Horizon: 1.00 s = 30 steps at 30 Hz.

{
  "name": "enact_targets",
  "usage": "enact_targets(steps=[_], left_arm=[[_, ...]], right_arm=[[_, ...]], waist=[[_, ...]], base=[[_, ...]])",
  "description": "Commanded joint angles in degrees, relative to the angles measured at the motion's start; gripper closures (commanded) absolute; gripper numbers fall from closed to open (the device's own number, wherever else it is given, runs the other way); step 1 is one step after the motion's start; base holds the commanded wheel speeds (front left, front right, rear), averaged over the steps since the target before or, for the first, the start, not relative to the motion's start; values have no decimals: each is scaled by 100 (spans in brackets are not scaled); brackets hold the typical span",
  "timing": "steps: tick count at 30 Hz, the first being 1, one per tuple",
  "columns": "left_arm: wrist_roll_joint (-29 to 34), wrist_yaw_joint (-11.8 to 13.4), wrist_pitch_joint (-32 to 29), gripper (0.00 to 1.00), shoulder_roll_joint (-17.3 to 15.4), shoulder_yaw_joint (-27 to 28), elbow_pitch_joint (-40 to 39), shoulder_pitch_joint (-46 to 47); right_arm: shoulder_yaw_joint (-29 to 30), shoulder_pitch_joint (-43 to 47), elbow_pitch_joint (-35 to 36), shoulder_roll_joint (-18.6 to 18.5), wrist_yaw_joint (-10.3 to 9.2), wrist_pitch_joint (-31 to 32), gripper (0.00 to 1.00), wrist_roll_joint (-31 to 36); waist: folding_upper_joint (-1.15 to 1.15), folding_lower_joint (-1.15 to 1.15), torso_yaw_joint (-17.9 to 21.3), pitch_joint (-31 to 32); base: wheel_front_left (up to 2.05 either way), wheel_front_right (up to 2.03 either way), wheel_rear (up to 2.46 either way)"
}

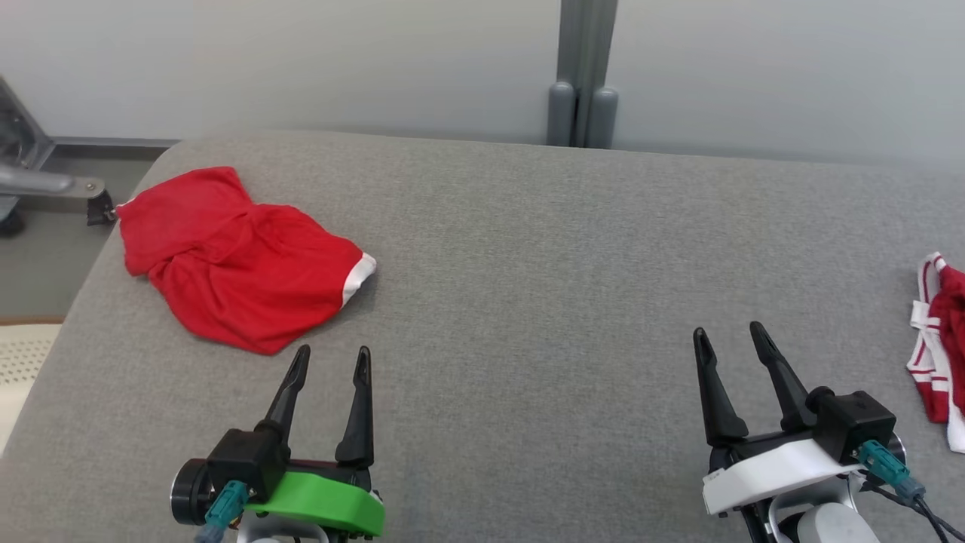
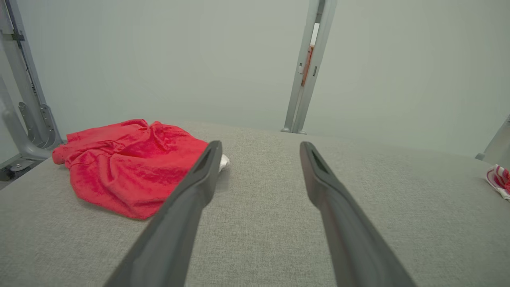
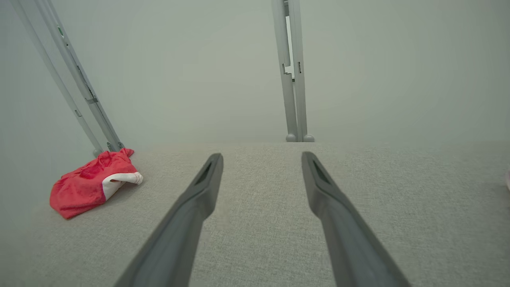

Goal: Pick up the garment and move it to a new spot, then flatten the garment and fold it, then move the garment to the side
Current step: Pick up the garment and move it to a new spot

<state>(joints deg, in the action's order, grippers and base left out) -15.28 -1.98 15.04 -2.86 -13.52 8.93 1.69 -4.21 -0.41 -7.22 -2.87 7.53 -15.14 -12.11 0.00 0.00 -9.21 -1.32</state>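
Here both grippers sit over the grey desk point(image 1: 528, 249) with nothing in them. The left gripper point(image 1: 332, 353) has its two fingers moderately spread. The crumpled red garment point(image 1: 237, 260) lies on the desk just ahead of it and to its left, with its near edge close to the left fingertip but apart from it. The right gripper point(image 1: 727, 330) is likewise parted and empty, well apart from that garment. A red-and-white garment point(image 1: 938, 339) lies to its right.
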Motion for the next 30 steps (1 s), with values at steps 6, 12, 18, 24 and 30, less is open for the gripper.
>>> enact_targets(steps=[6,12,18,24,30], left_arm=[[-83,48,16,0,-8,122,-33,165],[-56,46,15,0,-7,277,-80,176],[-75,35,16,0,-7,426,-107,215],[-73,13,16,0,-7,493,-105,238],[-109,49,16,0,-7,493,-117,267]], right_arm=[[-221,-176,-91,-10,-10,1,0,31],[-355,-282,-119,-11,-10,1,0,-36],[-488,-371,-202,-11,-10,1,0,-13],[-514,-463,-267,-12,-10,1,0,10],[-564,-498,-341,-11,-10,1,0,-2]], waist=[[0,0,-942,-151],[0,0,-1412,-236],[0,0,-1736,-329],[0,0,-1874,-392],[0,0,-1874,-438]], base=[[0,0,0],[0,0,0],[0,0,0],[0,0,0],[0,0,0]])
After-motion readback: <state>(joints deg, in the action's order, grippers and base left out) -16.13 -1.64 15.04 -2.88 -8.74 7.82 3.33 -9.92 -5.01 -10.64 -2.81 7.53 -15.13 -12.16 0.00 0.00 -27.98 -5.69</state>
